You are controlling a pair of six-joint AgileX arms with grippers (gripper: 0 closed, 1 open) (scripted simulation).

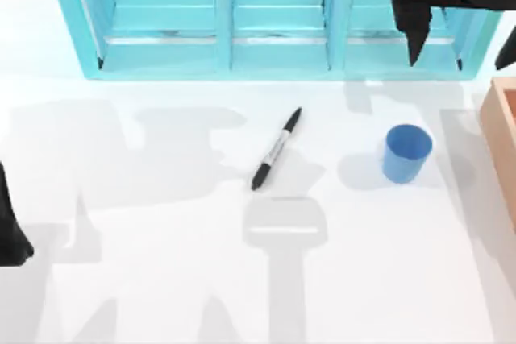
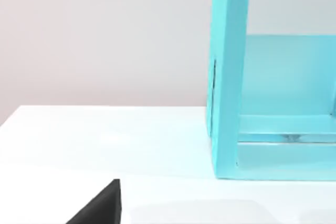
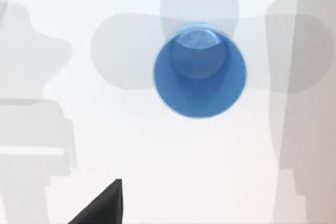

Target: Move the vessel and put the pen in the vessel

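1. Top view: the small plain blue cylindrical cup (image 1: 405,152) stands upright on the white tabletop (image 1: 161,279) toward its right edge, mouth up. The right end effector (image 1: 416,34) hangs over the large turquoise shelf unit (image 1: 274,14) at the back edge, so the cup lies forward of it, toward the front edge. The slim black marker with the grey label (image 1: 276,149) lies near the tabletop's middle, well apart from the cup, its long axis slanting from back-right to front-left. The right arm is plainly nearer the cup. A tan wooden box (image 1: 501,134) sits at the right edge. The left end effector (image 1: 12,235) is parked at the left edge.
2. Left wrist view: the shelf unit's end wall and bare tabletop; whether the left fingers are parted or closed, I cannot tell.
3. Right wrist view: the camera looks down into the cup's open mouth, nothing inside. A dark fingertip (image 3: 102,205) touches nothing; I cannot tell how wide the right end effector stands.
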